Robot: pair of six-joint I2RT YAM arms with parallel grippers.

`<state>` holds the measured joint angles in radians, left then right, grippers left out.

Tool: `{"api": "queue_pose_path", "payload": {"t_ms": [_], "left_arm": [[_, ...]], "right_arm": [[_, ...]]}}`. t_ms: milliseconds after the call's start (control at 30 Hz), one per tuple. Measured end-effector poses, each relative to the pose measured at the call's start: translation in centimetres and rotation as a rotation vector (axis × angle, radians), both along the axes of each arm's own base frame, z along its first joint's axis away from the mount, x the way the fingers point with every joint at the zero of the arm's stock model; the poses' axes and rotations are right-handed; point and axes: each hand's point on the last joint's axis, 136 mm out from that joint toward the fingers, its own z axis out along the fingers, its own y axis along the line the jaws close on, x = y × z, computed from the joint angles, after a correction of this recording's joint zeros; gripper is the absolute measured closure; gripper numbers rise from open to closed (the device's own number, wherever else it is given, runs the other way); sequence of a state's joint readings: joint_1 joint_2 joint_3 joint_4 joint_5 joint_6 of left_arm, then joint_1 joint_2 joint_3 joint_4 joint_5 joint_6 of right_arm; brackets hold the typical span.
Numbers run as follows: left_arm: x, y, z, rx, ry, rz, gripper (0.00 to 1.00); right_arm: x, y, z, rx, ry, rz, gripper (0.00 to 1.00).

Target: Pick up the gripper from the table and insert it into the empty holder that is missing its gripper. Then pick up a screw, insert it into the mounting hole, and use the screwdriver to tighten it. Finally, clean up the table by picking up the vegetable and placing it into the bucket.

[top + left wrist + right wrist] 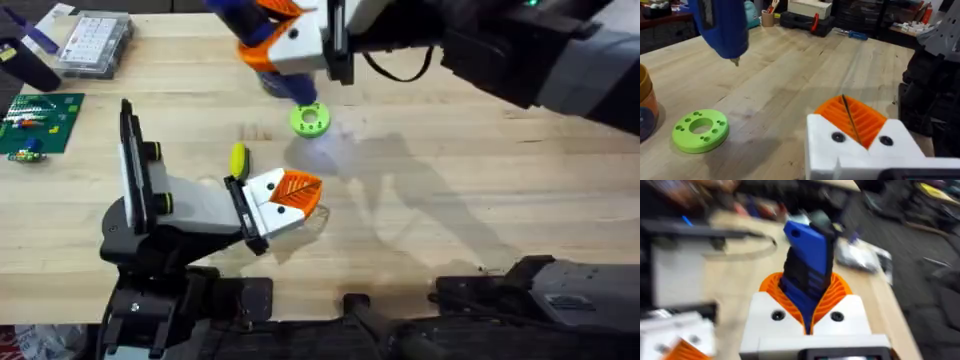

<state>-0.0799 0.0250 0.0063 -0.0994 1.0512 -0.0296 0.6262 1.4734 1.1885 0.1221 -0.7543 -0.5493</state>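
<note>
- The table spreads its pale planks under both my arms.
- My right gripper is clamped on the blue screwdriver, held in the air above the far middle of the table, bit pointing down.
- My left gripper hovers low near the table's middle, pads pressed together on nothing.
- The bucket stands just beside the green ring.
- The yellow vegetable lies near my left gripper.
</note>
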Motion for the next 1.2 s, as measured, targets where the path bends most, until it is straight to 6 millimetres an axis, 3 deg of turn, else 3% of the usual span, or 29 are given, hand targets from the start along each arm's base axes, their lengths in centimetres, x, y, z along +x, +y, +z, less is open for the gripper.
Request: {"api": "queue_pose_path", "payload": {"t_ms": [200,400,600,867,1067,1200], "left_arm": [[0.0,0.0,0.0,0.000,0.000,0.000,0.987],[0.0,0.0,0.0,0.000,0.000,0.000,0.987],[0.0,0.0,0.0,0.000,0.000,-0.001,0.987],[0.0,0.0,0.0,0.000,0.001,-0.003,0.987],[0.0,0.0,0.0,0.000,0.001,-0.003,0.987],[-0.1,0.0,0.0,0.000,0.001,-0.003,0.987]], "right_arm": [[3.8,-2.3,-4.2,-0.250,-0.241,-0.173,0.973],[9.4,-5.9,-7.7,-0.450,-0.358,-0.355,0.973],[13.7,-9.5,-13.7,-0.672,-0.391,-0.427,0.973],[16.4,-13.1,-22.0,-0.929,-0.383,-0.415,0.973],[17.1,-15.2,-25.8,-1.014,-0.334,-0.409,0.973],[17.6,-16.5,-27.2,-1.054,-0.320,-0.416,0.973]]}}
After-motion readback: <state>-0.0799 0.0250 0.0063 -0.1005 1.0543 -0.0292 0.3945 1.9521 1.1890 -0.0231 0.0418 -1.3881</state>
